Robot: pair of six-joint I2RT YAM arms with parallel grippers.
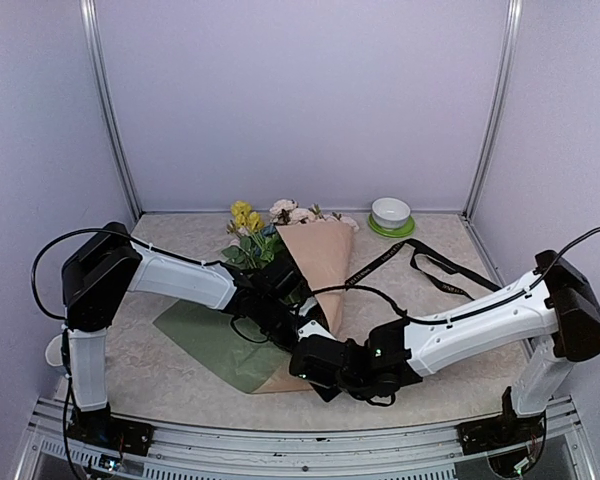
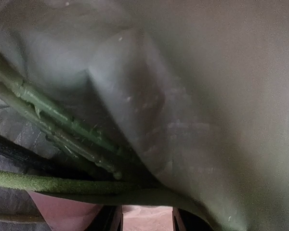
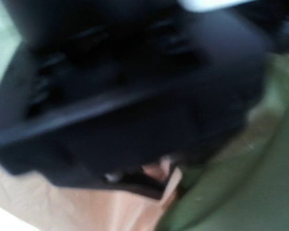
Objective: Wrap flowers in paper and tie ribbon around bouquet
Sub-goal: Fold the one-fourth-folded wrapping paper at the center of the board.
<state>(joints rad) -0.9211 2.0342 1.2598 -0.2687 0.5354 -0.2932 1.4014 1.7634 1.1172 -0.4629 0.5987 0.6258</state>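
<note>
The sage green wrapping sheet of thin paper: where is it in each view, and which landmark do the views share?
Top external: the sage green wrapping sheet lies flat left of centre.
Left wrist: it fills most of the picture, draped over green stems.
Right wrist: blurred, along the right and lower right.
Shared landmark: the peach-tan paper, centre in the top view, at the bottom edge in both wrist views.

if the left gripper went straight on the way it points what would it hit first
Most likely the paper draped over the stems, close ahead of the left gripper; depth is unclear.
</note>
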